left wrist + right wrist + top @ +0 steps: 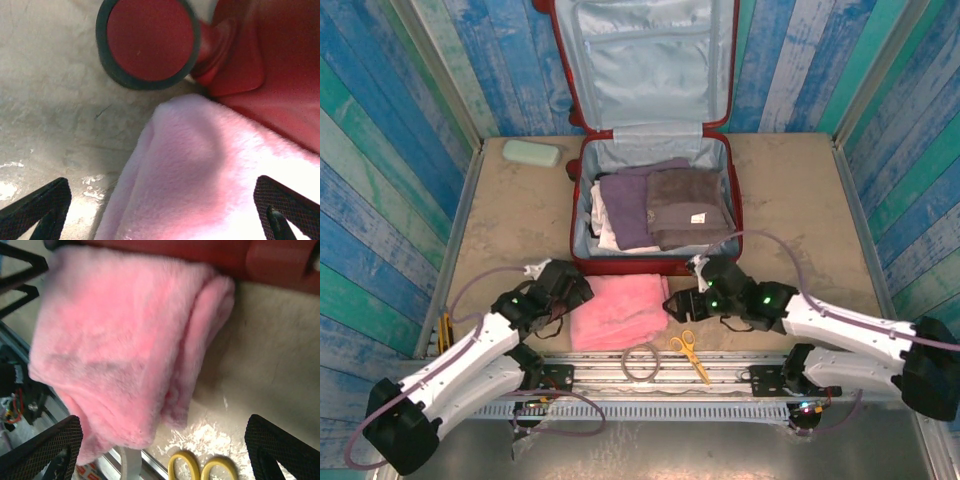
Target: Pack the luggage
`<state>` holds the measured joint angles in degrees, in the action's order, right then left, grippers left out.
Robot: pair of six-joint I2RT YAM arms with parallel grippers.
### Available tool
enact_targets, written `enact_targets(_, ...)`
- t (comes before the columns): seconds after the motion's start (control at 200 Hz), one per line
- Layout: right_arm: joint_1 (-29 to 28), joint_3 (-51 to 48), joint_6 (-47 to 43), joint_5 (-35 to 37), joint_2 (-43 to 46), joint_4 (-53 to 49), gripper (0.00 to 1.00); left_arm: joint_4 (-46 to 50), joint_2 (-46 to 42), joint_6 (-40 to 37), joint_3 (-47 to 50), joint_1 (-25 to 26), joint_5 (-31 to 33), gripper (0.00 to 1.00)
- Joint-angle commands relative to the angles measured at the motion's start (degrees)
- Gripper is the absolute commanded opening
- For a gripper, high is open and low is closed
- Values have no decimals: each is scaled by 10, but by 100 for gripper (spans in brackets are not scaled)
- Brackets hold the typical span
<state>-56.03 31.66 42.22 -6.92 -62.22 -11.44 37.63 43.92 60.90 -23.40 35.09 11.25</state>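
The luggage (pixel 585 205), a red hard-shell suitcase, lies open at the back of the table with its lid up against the wall. Folded purple (pixel 625 205), grey-brown (pixel 688 205) and white clothes lie inside. A folded pink fluffy towel (pixel 618 312) lies on the table just in front of the suitcase. My left gripper (pixel 582 290) is open at the towel's left edge, and the towel (pixel 200 170) spreads between its fingers (pixel 40 207) below a suitcase wheel (pixel 147 42). My right gripper (pixel 672 303) is open at the towel's right edge, its fingers (pixel 280 450) wide apart over the towel (pixel 120 340) and bare table.
Yellow-handled scissors (pixel 690 352) lie near the front rail, right of the towel, and a tape roll lies on the rail in front of the towel. A mint-green pouch (pixel 531 152) sits at the back left beside the suitcase. Painted plank walls close in both sides.
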Motion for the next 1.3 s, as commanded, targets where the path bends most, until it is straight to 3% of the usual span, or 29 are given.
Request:
enact_targets(0.0, -15, -17, 55, 24, -36, 89, 88, -27, 6, 22, 32, 0, -27, 97)
enact_targets(0.165, -17, -28, 70, 3, -109, 173, 89, -108, 14, 42, 86, 0, -86, 97)
enact_targets(0.32, -19, -4, 62, -8, -181, 210, 89, -124, 7, 47, 107, 0, -97, 100)
enact_targets(0.576, -33, 31, 64, -35, -283, 262, 83, -171, 5, 58, 146, 1, -133, 80)
enact_targets(0.696, -45, 56, 44, -31, -300, 246, 71, -183, -7, 61, 155, 1, -142, 69)
enact_targets(0.821, -58, 91, 7, -26, -299, 219, 54, -190, -35, 59, 151, 1, -152, 48)
enact_targets(0.941, -75, 156, -69, 1, -271, 125, 37, -196, -120, 50, 137, 2, -167, 20)
enact_targets(1.087, -80, 241, -160, 47, -216, -1, 16, -153, -243, 22, 64, 2, -144, 1)
enact_targets(1.177, -80, 301, -217, 102, -190, -77, 2, -174, -274, 10, 38, 2, -137, 0)
enact_targets(1.297, -80, 386, -312, 203, -179, -149, 1, -298, -252, 19, 60, 3, -171, 1)
